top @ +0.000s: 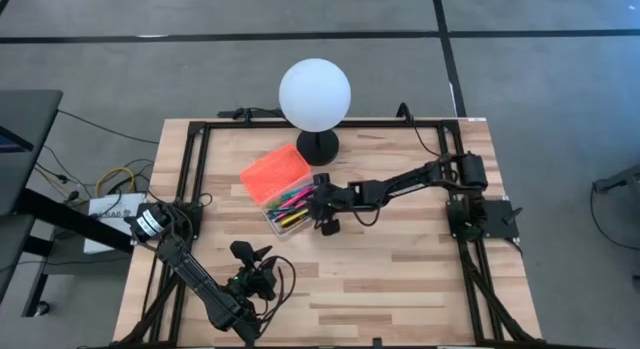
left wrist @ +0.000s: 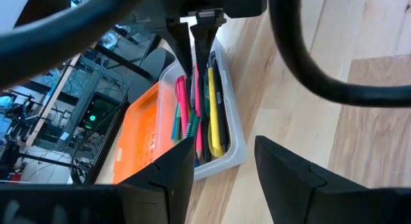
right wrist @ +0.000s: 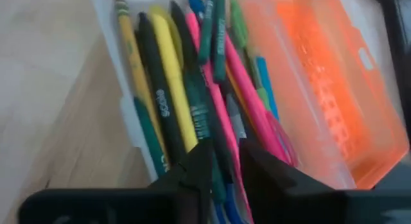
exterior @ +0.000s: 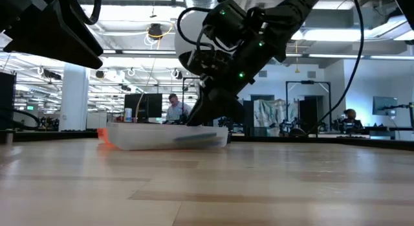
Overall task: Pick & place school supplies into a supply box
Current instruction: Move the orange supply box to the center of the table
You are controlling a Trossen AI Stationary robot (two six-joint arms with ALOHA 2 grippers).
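The supply box (top: 287,194) lies open near the table's middle, its orange ribbed lid (top: 273,169) folded back beside the clear body (left wrist: 232,137). Several pens, pencils and markers (right wrist: 173,89) in pink, green, yellow and black lie inside, along the body. My right gripper (right wrist: 225,161) reaches down into the clear body (top: 312,196), fingers nearly together around pens. My left gripper (left wrist: 225,172) hangs open near the table's near-left part (top: 255,261), apart from the box and touching nothing. I see no scissors. My right gripper comes at the pens from above, slanting in from the table's right. A dark green pen (right wrist: 204,118) and a pink one (right wrist: 221,102) run into the narrow gap between its fingers; which it pinches I cannot tell. Both lie along the other pens in the box.
A white globe lamp (top: 315,91) on a black foot (top: 318,146) stands just beyond the box, toward the far edge. A black frame (top: 195,169) runs around the tabletop. Bare wood (top: 400,269) lies near and right of the box. People (exterior: 173,108) sit in the room behind.
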